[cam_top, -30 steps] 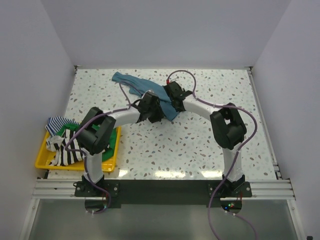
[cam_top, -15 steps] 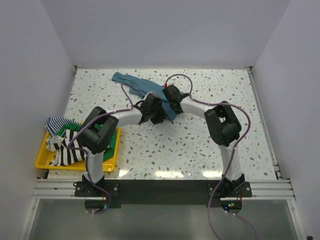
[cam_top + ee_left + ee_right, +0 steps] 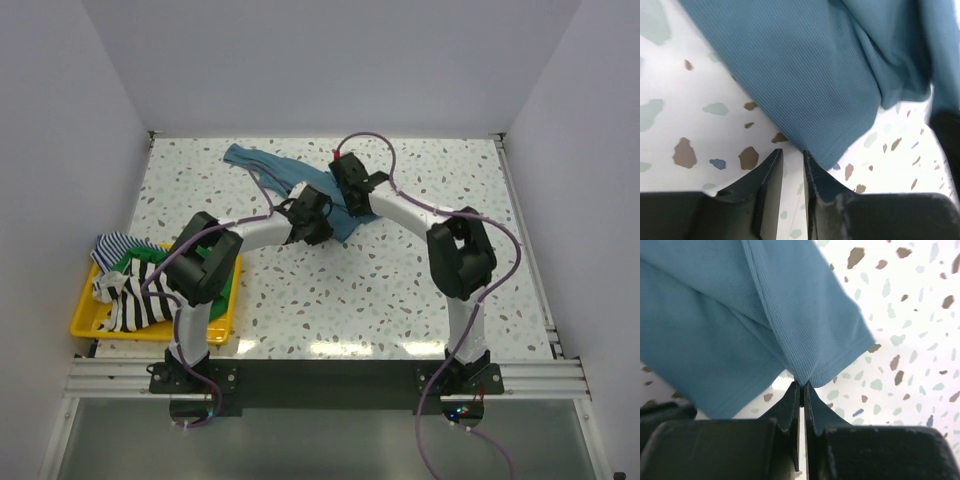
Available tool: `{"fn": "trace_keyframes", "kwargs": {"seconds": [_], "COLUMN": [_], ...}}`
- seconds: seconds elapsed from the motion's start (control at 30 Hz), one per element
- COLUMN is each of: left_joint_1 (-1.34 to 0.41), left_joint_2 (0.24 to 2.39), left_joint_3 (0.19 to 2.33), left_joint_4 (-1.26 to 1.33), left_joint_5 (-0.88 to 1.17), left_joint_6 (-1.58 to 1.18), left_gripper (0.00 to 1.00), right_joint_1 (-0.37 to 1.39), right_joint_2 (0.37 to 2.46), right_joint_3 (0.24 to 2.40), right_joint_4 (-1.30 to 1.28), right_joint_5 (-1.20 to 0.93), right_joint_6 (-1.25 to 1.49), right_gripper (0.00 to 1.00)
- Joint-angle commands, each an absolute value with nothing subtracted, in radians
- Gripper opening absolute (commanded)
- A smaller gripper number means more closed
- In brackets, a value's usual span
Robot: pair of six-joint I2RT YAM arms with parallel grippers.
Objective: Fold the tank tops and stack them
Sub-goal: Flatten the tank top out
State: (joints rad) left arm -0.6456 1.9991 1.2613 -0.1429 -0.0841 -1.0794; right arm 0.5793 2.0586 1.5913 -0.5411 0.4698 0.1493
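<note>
Between the fingertips of the right tool [image 3: 801, 384]: a bunched fold of the teal tank top [image 3: 715, 325], clamped tight with no gap left. Fanning out from that pinch ahead and to the left of the tips, doubled over itself. Right of the tips, bare speckled table [image 3: 910, 340].

At the left tool [image 3: 793, 152]: held slightly apart, a narrow slot of table showing between the fingers and no cloth seen inside it. Just ahead of the tips, touching the right-hand finger, a hemmed corner of the same teal top, lying on the table and widening away ahead and to the right. Left of the tips, bare table.

From above: both tools close together at the near end of the teal top, right tool just beyond and to the right of the left one. Trailing away from both toward the far left as a crumpled band.

Well back from the left tool, near that arm's base at the table's left edge: a yellow tray [image 3: 85, 325] heaped with more tank tops. Nearest, the black-and-white striped top [image 3: 140, 300]; behind it, the green top [image 3: 133, 262] and the thin blue-striped top [image 3: 112, 243], some cloth hanging over the rim.
</note>
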Motion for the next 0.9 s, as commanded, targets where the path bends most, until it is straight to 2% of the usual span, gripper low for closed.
{"fn": "trace_keyframes", "kwargs": {"seconds": [0.0, 0.1, 0.23, 0.47, 0.57, 0.6, 0.7, 0.87], "left_joint_1": [-0.637, -0.600, -0.513, -0.437, -0.480, -0.504, -0.612, -0.724], "left_joint_2": [2.014, 1.973, 1.893, 1.792, 1.799, 1.805, 1.848, 1.878], "left_joint_3": [1.322, 1.312, 1.249, 1.164, 1.135, 1.141, 1.190, 1.184], "left_joint_4": [-0.259, -0.293, -0.308, -0.264, -0.149, -0.126, -0.143, -0.127], "left_joint_5": [-0.213, -0.244, -0.264, -0.227, -0.092, -0.078, -0.092, -0.087], "left_joint_6": [-1.062, -1.045, -1.022, -0.956, -0.936, -0.939, -0.960, -1.115], "left_gripper": [0.25, 0.09, 0.00, 0.00, 0.16, 0.32, 0.51, 0.59], "right_joint_1": [0.563, 0.537, 0.464, 0.350, 0.299, 0.293, 0.287, 0.278], "right_joint_2": [1.918, 1.879, 1.838, 1.792, 1.844, 1.858, 1.893, 1.919], "right_joint_3": [1.670, 1.684, 1.667, 1.574, 1.588, 1.589, 1.591, 1.545], "right_joint_4": [-0.638, -0.684, -0.722, -0.719, -0.733, -0.730, -0.726, -0.700], "right_joint_5": [0.426, 0.433, 0.457, 0.513, 0.506, 0.500, 0.495, 0.505], "right_joint_6": [0.207, 0.227, 0.256, 0.301, 0.314, 0.316, 0.321, 0.330], "right_gripper": [0.00, 0.00, 0.00, 0.00, 0.00, 0.00, 0.00, 0.00]}}
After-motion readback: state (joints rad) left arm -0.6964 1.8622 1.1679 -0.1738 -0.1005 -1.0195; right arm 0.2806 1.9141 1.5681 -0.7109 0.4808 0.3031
